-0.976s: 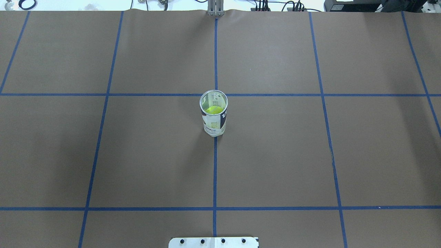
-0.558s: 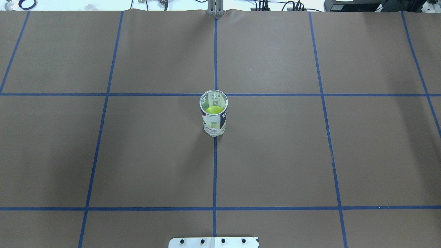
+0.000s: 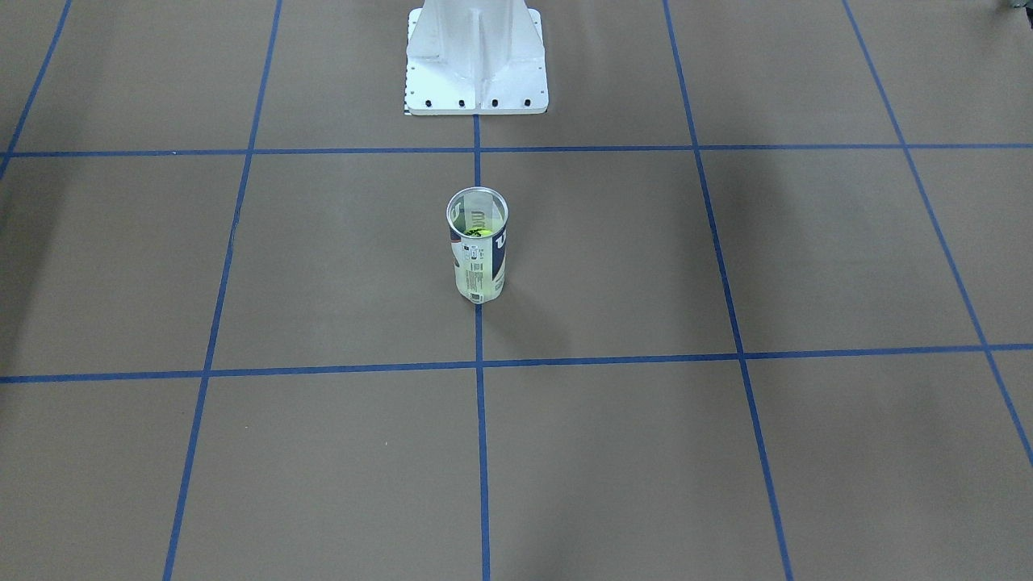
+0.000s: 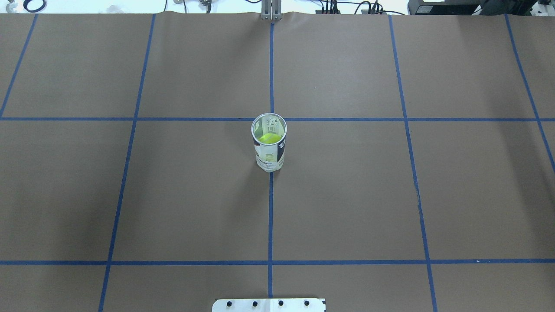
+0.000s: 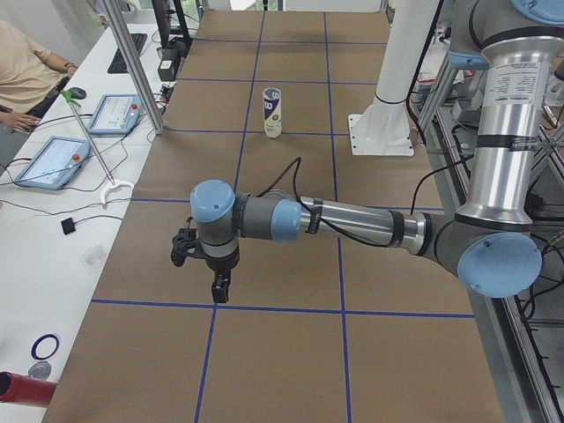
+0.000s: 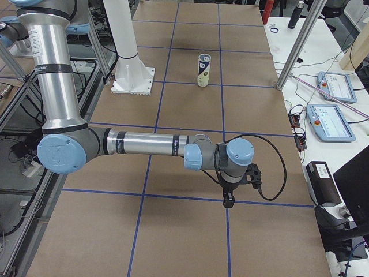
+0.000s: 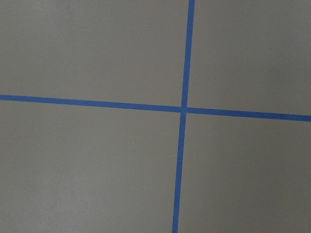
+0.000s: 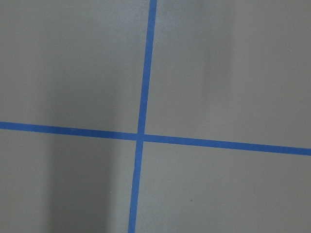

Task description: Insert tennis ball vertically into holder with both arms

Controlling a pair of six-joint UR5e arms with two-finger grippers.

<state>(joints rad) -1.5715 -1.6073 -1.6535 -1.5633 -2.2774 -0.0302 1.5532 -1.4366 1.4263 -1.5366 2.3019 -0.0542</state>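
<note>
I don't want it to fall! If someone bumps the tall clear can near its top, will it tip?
Probably: the can stands tall and narrow on the table, so a high push would likely topple it. The tennis ball, seemingly low inside, may steady it slightly. Clear plastic suggests it is light and might slide.

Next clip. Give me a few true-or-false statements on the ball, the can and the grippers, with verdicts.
1. The tennis ball sits inside the holder. True.
2. The holder lies on its side. False: it stands upright, open end up.
3. The right gripper clamps the holder. False: it hangs over the table, far from the holder.
4. The holder's base stands on a blue tape line. True.
</note>
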